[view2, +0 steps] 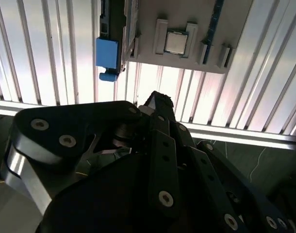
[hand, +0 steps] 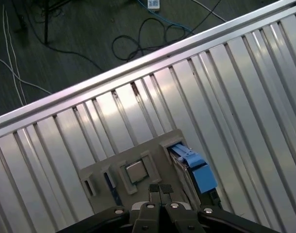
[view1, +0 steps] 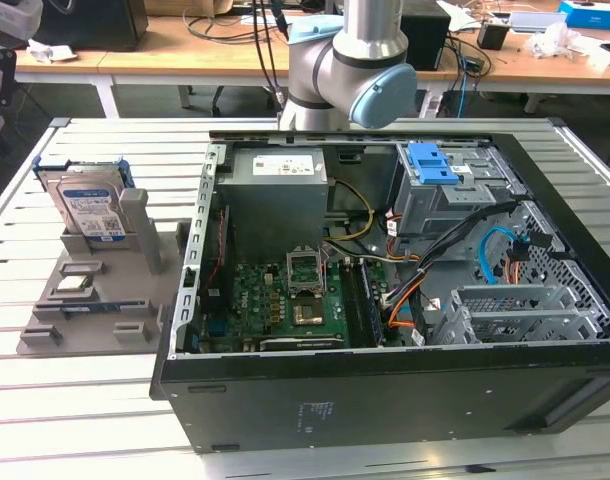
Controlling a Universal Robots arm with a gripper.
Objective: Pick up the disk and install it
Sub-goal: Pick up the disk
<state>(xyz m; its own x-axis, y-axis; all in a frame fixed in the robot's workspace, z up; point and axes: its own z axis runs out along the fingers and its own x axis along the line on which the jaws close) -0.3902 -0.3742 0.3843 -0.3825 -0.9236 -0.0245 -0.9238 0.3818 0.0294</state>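
Disk (view1: pixel 89 210): exterior view's left, upright in grey holder (view1: pixel 90 300) on desk (view1: pixel 85 420), top edge free, likely for grasp from above. Fingers (hand: pixel 155 189): pressed together, empty, left of holder, clear of disk. Open computer case (view1: pixel 385 390): right, disk not yet installed.

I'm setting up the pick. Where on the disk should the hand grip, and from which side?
Probably its upper edge, pinched across the two flat faces, coming from above. The disk stands on edge in the grey holder, lower part seated, with a grey post close beside it; the top stands free.
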